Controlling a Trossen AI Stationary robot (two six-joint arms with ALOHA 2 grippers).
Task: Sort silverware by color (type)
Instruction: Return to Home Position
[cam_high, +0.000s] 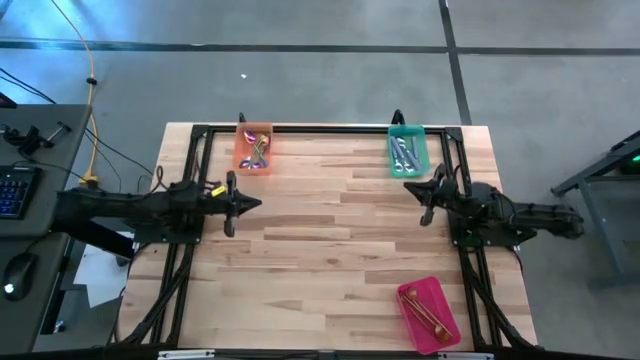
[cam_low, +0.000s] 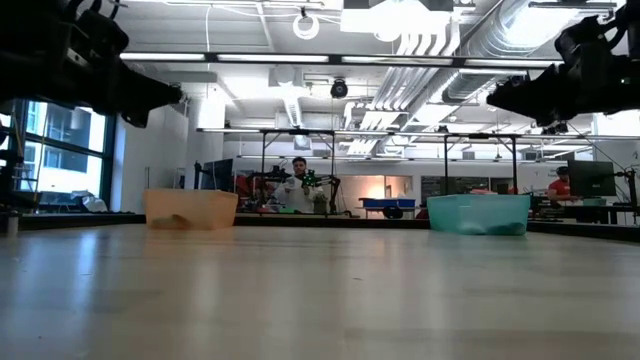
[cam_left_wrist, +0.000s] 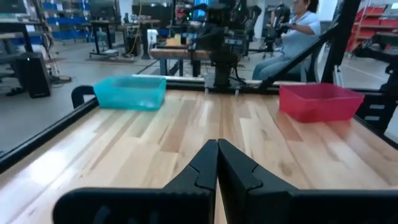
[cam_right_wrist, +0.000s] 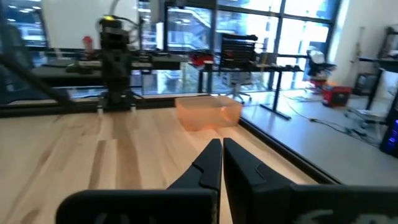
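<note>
The silverware lies sorted in three trays in the high view. Iridescent purple-green spoons fill the orange tray at the far left. Silver spoons lie in the green tray at the far right. Gold spoons rest in the pink tray near the right front edge. My left gripper hovers shut above the table's left side, pointing right. My right gripper hovers shut over the right side, pointing left. Both hold nothing.
The bare wood tabletop spreads between the two arms. A black frame runs along the far edge and down both sides. People sit in the room beyond the table.
</note>
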